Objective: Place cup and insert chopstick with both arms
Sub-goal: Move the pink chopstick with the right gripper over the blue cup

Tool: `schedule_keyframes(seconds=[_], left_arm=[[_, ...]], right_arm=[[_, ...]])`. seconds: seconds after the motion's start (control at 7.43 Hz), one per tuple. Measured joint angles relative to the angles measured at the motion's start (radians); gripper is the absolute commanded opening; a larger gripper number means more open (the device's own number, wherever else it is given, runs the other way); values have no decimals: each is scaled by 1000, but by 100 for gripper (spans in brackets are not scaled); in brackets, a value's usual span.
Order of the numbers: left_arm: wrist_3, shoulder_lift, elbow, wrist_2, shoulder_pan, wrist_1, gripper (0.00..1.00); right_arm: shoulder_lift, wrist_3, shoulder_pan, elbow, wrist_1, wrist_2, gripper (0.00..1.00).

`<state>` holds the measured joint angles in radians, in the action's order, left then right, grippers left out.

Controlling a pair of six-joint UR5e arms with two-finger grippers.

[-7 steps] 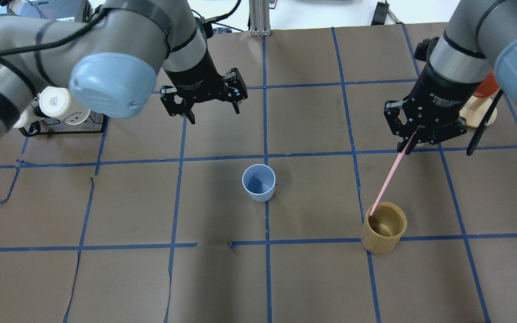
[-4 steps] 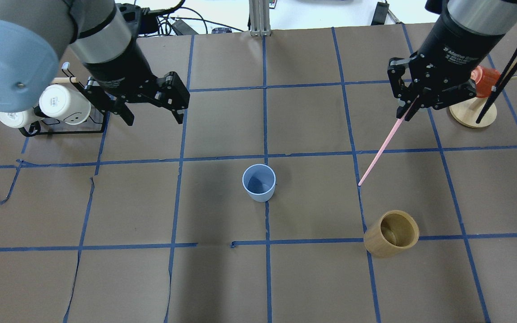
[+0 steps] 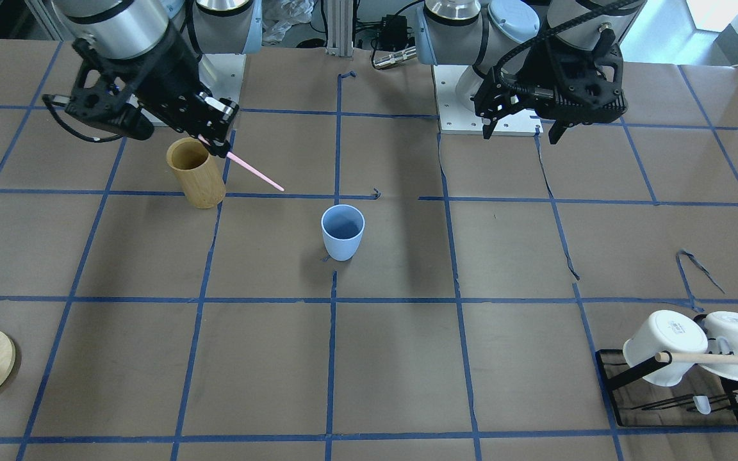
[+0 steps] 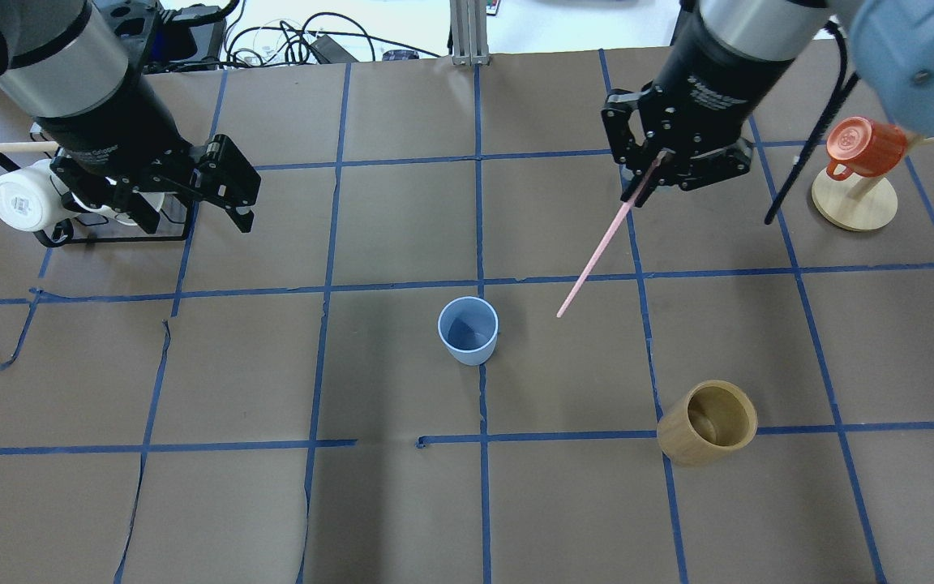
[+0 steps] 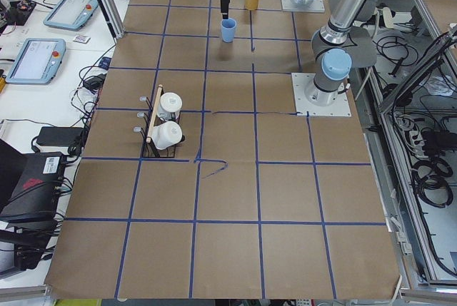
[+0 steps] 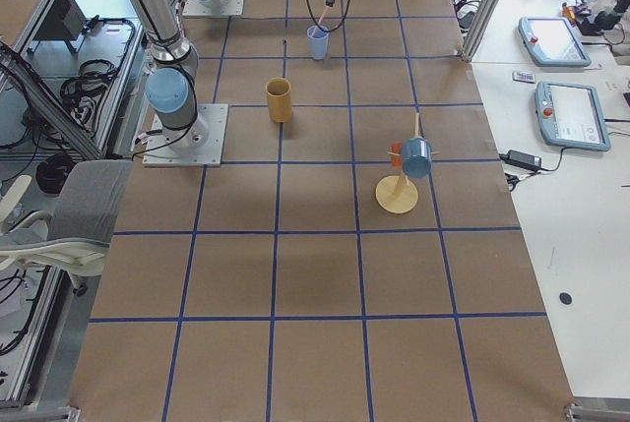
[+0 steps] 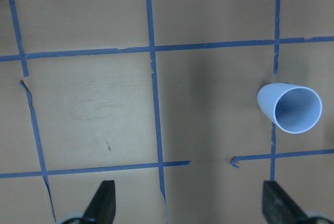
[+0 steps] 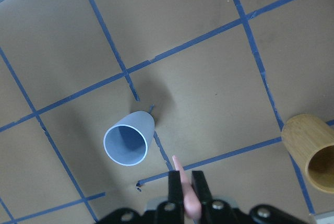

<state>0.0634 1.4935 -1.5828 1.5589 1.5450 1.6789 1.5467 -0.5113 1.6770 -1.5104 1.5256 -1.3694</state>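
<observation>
The light-blue cup (image 4: 468, 331) stands upright and empty near the table's middle; it also shows in the front view (image 3: 343, 232) and in both wrist views (image 7: 289, 108) (image 8: 128, 139). My right gripper (image 4: 652, 174) is shut on the upper end of one pale-pink chopstick (image 4: 601, 247). It holds the chopstick slanted in the air, with the tip to the right of the cup and clear of it. In the right wrist view the chopstick (image 8: 178, 167) points past the cup's rim. My left gripper (image 4: 195, 221) is open and empty, far left of the cup, high over the table.
A tan bamboo cylinder (image 4: 708, 422) stands right of and nearer than the cup. A black rack (image 4: 110, 235) with white mugs (image 4: 17, 199) sits at the far left. A red mug (image 4: 864, 146) hangs on a wooden stand (image 4: 854, 203) at the far right.
My right gripper lifted the chopstick out of the bamboo cylinder and carried it left toward the cup. The cylinder shifted slightly. My left gripper moved left and up, still open.
</observation>
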Motion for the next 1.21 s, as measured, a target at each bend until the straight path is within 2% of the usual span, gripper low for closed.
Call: schedule_keyframes(seconds=[0.54,0.67,0.94,1.21], left_arm=[[-103,-19,-38,3,2,-62,100],[-109,-19,-38,3,1,-64,100],[-107,-20,-38,1,0,-65,100],[-107,-21,-37,1,-1,-64,100]], right_arm=[[-61,-242,184,1,150,-66,0],[-80,-282,223,1,192,-105,0],[-107,-324,267,0,228,-166,0],[-121,-352,285,-5,233,-175,0]])
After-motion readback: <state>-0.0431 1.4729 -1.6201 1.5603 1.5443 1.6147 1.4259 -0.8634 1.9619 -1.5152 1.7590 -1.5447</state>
